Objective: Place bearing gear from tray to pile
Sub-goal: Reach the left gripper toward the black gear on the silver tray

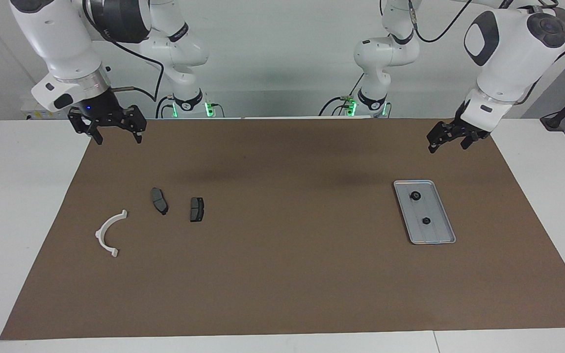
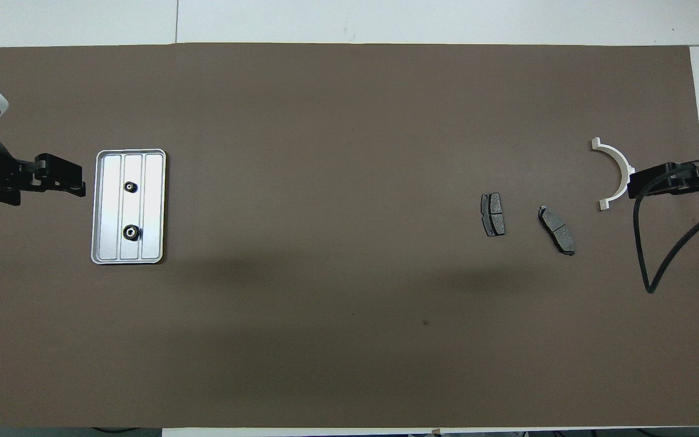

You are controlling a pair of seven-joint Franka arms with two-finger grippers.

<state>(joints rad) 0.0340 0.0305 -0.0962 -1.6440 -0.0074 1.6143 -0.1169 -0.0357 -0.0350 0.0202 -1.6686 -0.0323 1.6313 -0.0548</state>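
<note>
the left gripper (image 1: 448, 141), fingers spread and empty at the facing view's upper right above the tray (image 1: 447, 239), risks nudging the two small bearing gears (image 1: 415, 195) away on the slick metal, while the right gripper (image 1: 115, 132) waits open, empty, upper left above the pile (image 1: 111, 234).

Two bearing gears (image 2: 131, 209) lie on the tray (image 2: 101, 206), well apart from the pile (image 2: 553, 200).
</note>
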